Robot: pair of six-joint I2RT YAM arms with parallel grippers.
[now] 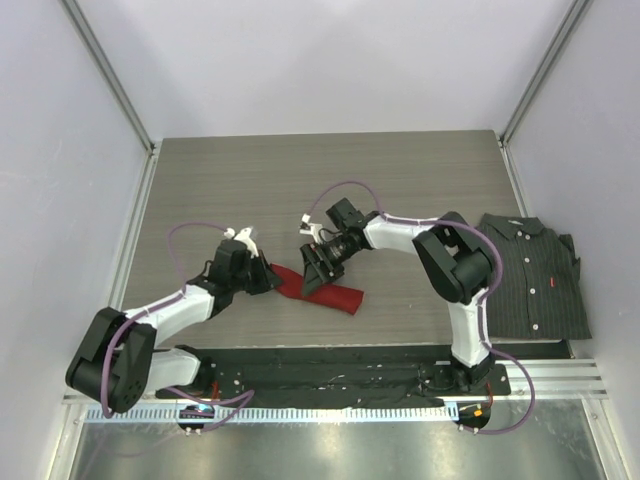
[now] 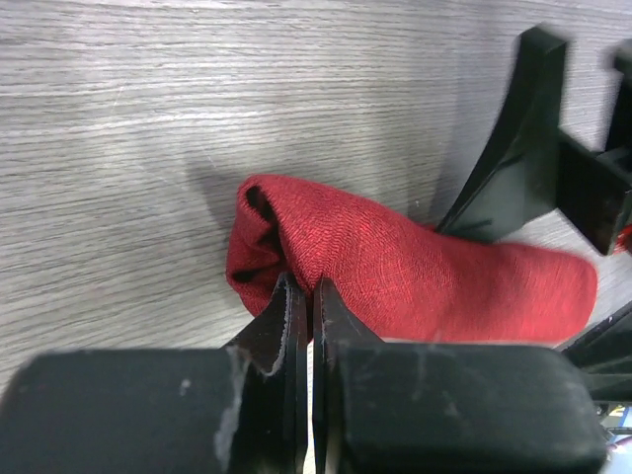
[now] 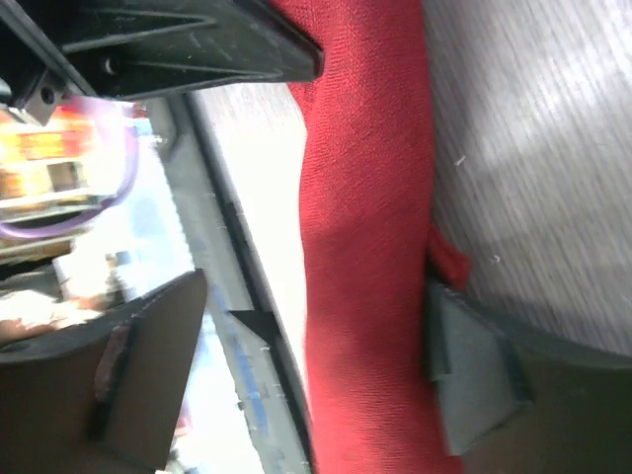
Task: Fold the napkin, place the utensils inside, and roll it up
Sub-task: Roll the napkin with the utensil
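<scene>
Nearest the lens: left tool clenched on a thin pinch at the rolled end of the napkin, likely to stop the roll springing loose. Right tool released, fingers astride the other half. Cloth resting on the tabletop between both arms.

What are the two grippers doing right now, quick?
Left gripper: shut, jaws at the edge of the napkin; pinch unclear.
Right gripper: open, jaws straddling the napkin.
</scene>
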